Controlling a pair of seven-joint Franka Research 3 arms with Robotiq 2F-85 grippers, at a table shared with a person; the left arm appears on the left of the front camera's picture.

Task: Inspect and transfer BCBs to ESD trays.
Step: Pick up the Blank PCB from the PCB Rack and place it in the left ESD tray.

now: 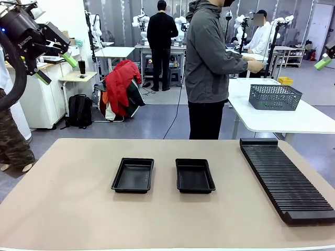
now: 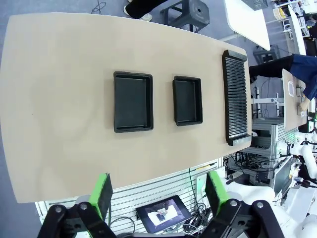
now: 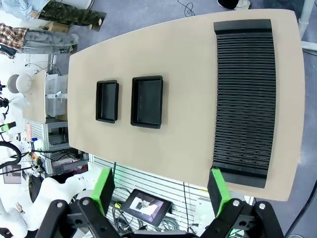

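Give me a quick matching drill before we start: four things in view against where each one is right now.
Things:
1. ribbed rack
2. left gripper
3. mesh basket
4. ESD trays

Places:
a. raised high over the left end of the table, jaws open
b. on the white table beyond, beside the person
c. lying along the table's right side
d. side by side mid-table, both empty

Pairs: 1-c, 2-a, 3-b, 4-d
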